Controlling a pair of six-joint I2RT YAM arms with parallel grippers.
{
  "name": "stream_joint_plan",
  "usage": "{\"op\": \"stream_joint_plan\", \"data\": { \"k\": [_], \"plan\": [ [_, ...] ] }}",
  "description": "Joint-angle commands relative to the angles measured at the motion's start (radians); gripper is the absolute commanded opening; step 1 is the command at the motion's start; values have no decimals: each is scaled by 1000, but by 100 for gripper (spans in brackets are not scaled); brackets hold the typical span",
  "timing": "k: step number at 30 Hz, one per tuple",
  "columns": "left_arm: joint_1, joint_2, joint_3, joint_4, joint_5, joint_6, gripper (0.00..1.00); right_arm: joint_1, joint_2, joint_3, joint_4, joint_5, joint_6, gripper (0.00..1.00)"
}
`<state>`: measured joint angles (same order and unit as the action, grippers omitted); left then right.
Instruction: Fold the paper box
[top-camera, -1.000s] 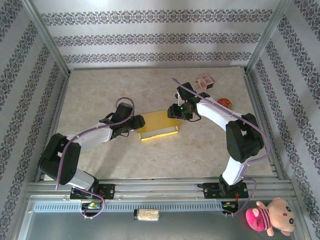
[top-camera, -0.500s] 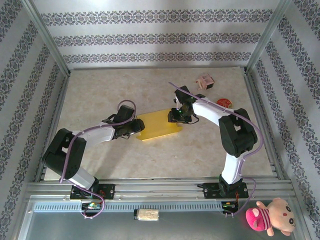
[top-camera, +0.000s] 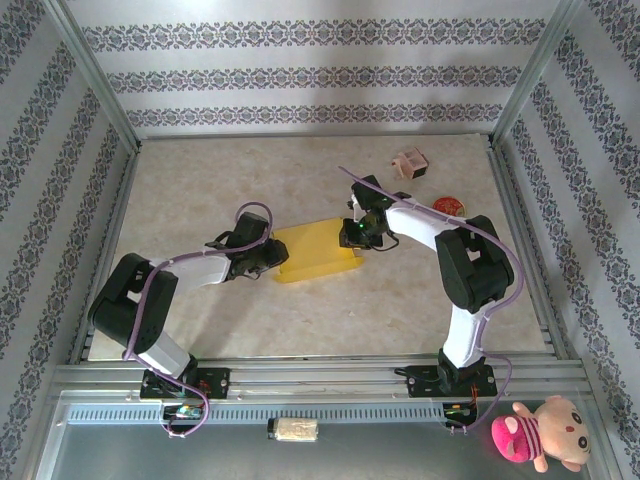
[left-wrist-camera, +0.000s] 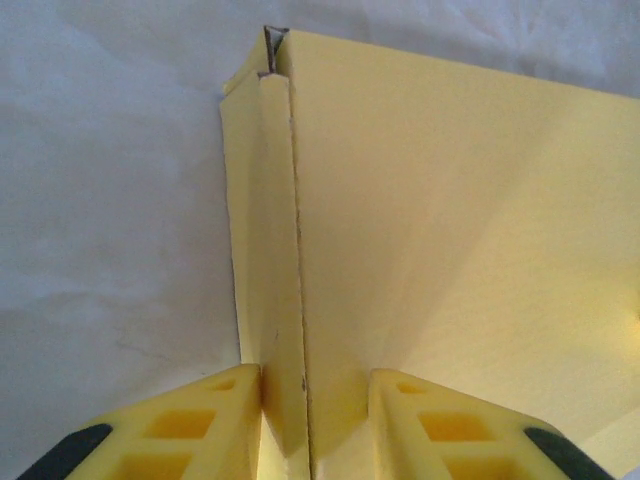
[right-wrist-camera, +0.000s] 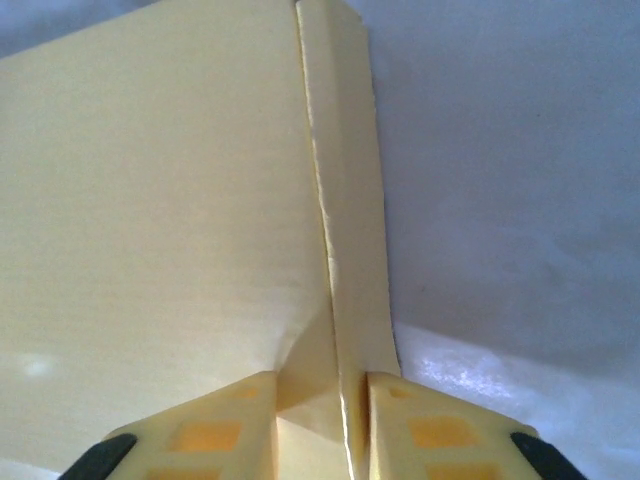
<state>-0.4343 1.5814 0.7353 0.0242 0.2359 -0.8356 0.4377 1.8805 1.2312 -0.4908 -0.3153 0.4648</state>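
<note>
The paper box (top-camera: 315, 252) lies in the middle of the table as a flat yellow rectangle. My left gripper (top-camera: 281, 262) is at its left end and my right gripper (top-camera: 351, 236) at its right end. In the left wrist view the yellow fingers of the left gripper (left-wrist-camera: 315, 425) close on the box's (left-wrist-camera: 450, 220) folded side edge. In the right wrist view the right gripper (right-wrist-camera: 320, 420) is closing on the opposite edge strip of the box (right-wrist-camera: 150, 180). The top panel is shadowed beside the left finger (right-wrist-camera: 215, 430).
A small pink box-like item (top-camera: 410, 163) and a red round object (top-camera: 450, 206) sit at the back right. Metal frame posts and patterned walls ring the table. A pink plush toy (top-camera: 540, 432) lies outside the near rail.
Both pairs of jaws have narrowed onto the box's ends. The right gripper moved down toward the box's right edge, and the left gripper came down too. The box now shows no pale gap along its near side.
</note>
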Motion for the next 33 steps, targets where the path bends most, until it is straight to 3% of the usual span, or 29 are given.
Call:
{"op": "stream_joint_plan", "data": {
  "k": [1, 7, 12, 14, 22, 33],
  "plan": [
    [34, -43, -39, 35, 18, -39, 30, 13, 38, -54, 60, -91, 31, 22],
    [62, -138, -44, 26, 43, -32, 29, -13, 59, -111, 166, -152, 70, 16],
    [104, -240, -51, -22, 15, -23, 60, -26, 78, -139, 225, -190, 67, 15],
    [124, -282, -60, -29, 4, -8, 67, -38, 86, -151, 248, -213, 53, 14],
    [207, -312, -96, -89, 31, 12, 75, -118, 127, -187, 307, -322, 5, 13],
    [224, -177, -164, 365, 296, -80, 79, -160, 146, -202, 337, -361, 12, 13]
  ]
}}
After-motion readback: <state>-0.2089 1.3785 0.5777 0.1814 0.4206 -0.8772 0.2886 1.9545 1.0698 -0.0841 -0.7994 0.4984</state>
